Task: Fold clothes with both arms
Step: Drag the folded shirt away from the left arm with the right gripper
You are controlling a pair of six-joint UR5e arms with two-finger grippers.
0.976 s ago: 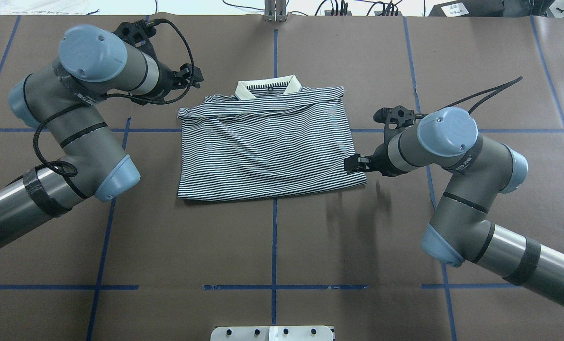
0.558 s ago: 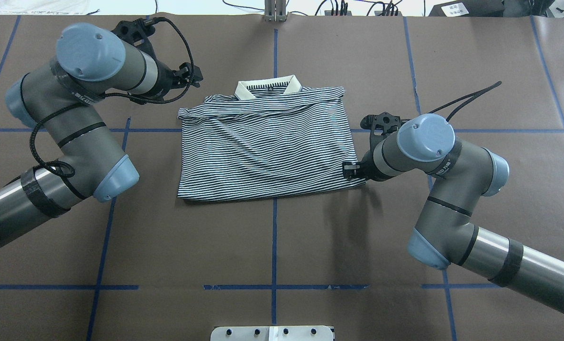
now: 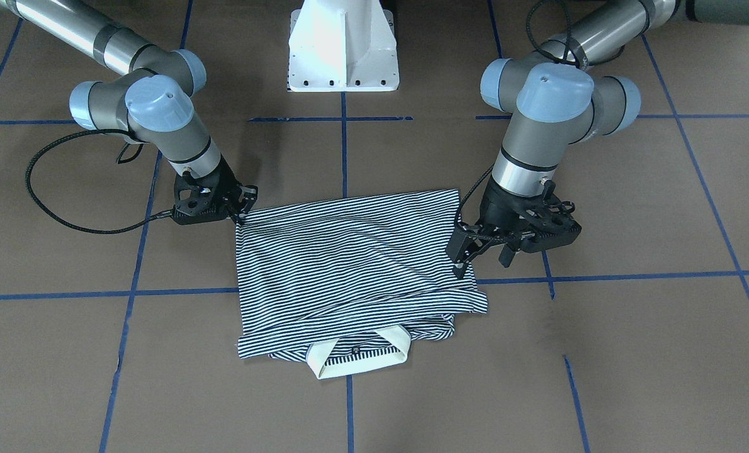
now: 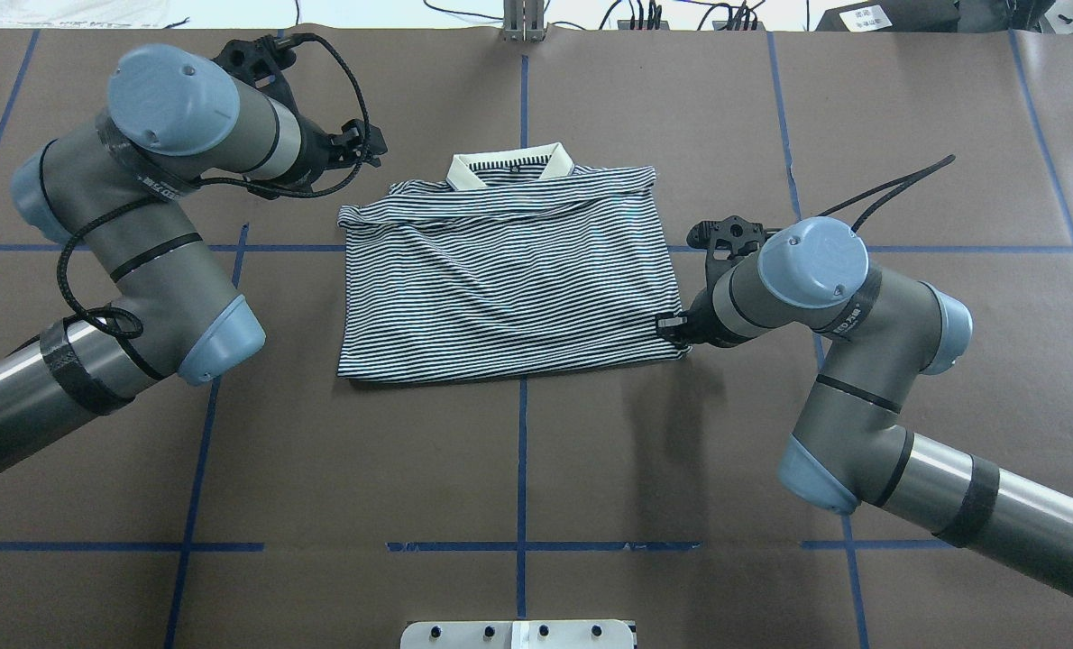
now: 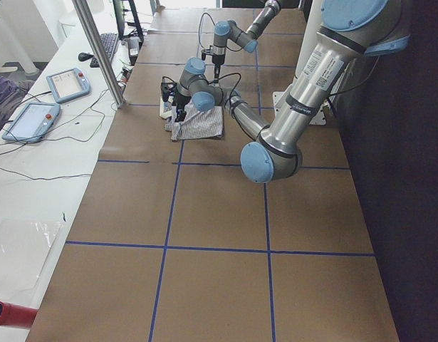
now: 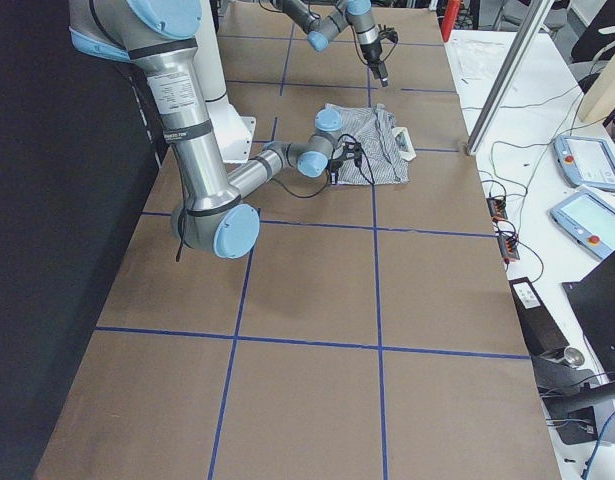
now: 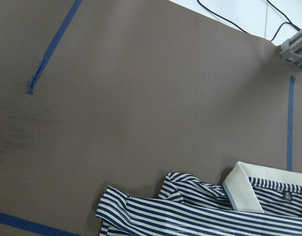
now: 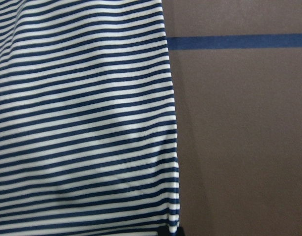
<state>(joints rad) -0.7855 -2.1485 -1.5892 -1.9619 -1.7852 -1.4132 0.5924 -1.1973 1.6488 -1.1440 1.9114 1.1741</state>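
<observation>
The striped polo shirt [image 4: 509, 279] lies folded into a rough rectangle at the table's centre, its cream collar [image 4: 509, 167] on the far edge. The front view shows the same shirt [image 3: 349, 264] with the collar [image 3: 355, 362] nearest the camera. My left gripper [image 3: 475, 251] hangs open above the shirt's far left corner, touching nothing; its wrist view looks down on that corner [image 7: 190, 211]. My right gripper [image 4: 674, 326] sits low at the shirt's near right corner [image 3: 243, 206]. Its fingers have closed on the cloth [image 8: 82, 123].
The brown table cover carries a grid of blue tape lines [image 4: 522, 451]. The white pedestal base [image 3: 343, 50] stands at the robot's side. A metal bracket [image 4: 523, 22] and cables sit at the far edge, with tablets [image 5: 65, 84] on a side bench.
My right arm sank slightly and its gripper closed on the near right corner. The left arm barely shifted. The shirt kept its shape.
</observation>
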